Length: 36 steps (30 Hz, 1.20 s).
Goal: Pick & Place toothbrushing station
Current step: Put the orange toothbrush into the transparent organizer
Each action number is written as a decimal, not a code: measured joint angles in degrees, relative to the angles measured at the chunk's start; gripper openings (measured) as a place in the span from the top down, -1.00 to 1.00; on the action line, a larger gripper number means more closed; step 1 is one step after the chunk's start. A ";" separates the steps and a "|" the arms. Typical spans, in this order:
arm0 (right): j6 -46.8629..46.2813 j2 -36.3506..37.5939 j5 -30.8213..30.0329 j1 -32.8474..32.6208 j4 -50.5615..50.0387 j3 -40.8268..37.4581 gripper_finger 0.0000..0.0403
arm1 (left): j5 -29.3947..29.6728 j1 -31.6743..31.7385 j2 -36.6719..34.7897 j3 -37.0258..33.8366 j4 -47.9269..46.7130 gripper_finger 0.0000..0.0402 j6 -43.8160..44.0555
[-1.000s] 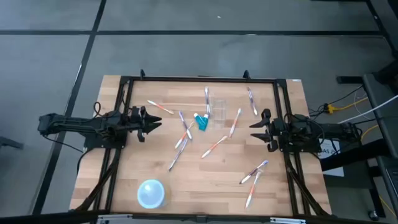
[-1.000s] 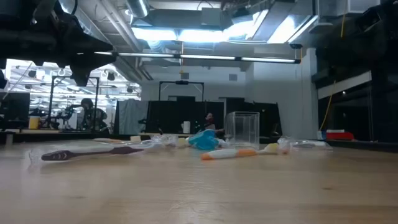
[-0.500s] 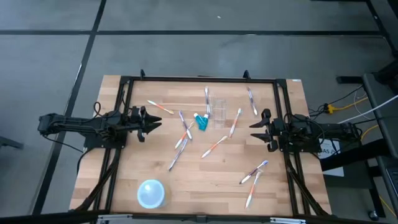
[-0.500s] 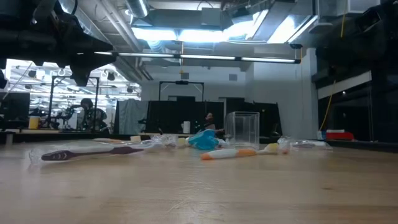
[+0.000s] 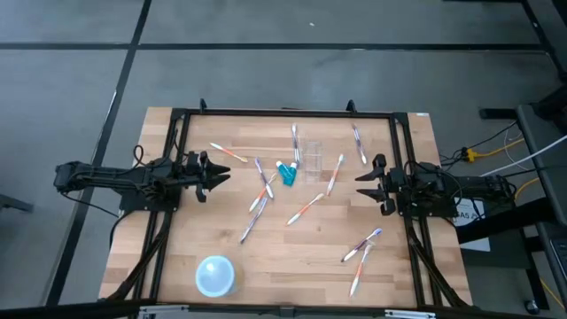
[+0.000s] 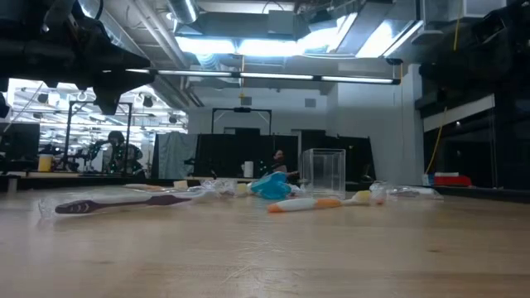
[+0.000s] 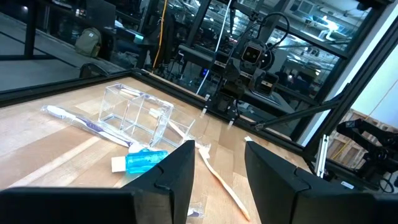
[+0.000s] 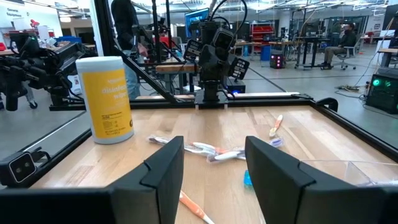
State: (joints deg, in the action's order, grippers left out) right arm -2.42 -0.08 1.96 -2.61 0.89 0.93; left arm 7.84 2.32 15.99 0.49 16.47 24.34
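- The left hand (image 5: 215,175) is hovering at the left side of the surface (image 5: 292,248), its fingers standing apart and holding nothing.
- The right hand (image 5: 364,187) is hovering at the right side, fingers likewise parted and empty.
- Between them, the clear plastic cup (image 5: 311,156) is sitting near the far edge, with the teal tube (image 5: 286,174) lying just beside it.
- The toothbrushes (image 5: 306,209) are lying scattered across the middle and right of the surface.
- A canister of wipes (image 5: 215,275) is sitting near the front edge.
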 joint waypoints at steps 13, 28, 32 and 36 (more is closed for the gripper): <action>-9.94 0.01 -2.40 0.04 2.92 -0.01 0.14 | 0.00 0.00 0.00 0.00 0.00 0.32 0.00; -51.92 -0.39 -14.68 -2.12 17.92 0.00 0.14 | 4.37 0.01 0.00 0.00 1.44 0.32 -0.94; -47.52 -1.12 -14.19 -3.77 31.82 -0.01 0.14 | 6.39 0.03 -0.04 0.00 3.95 0.32 5.93; -39.31 -4.38 -15.21 -6.11 46.50 0.02 0.14 | 8.78 0.08 0.37 0.00 9.53 0.32 13.55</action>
State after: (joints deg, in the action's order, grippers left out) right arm -41.73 -4.46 -13.26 -8.72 47.38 0.95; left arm 16.61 2.39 16.36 0.49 26.00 37.89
